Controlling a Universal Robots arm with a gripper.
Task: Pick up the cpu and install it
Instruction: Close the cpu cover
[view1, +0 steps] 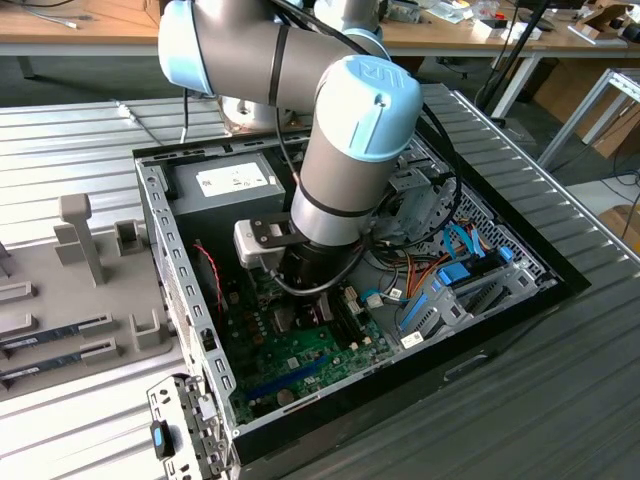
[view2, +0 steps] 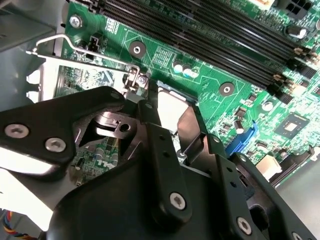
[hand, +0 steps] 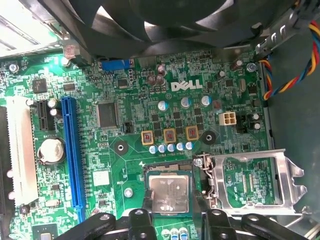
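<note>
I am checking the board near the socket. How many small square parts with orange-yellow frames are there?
3. They stand in one row on the green circuit board, just above the cpu socket: one, one, one. The arm may hide others.

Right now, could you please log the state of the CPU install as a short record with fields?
Setting: open computer case, arm reaching down into it in the exterior view
Gripper: down over the socket area of the green circuit board
Cpu: silvery square between the gripper's fingers, at the socket
Cpu seating: cannot tell whether it rests fully in the socket
Socket frame: swung open beside the socket
Retention lever: raised
Memory slots: empty
</note>
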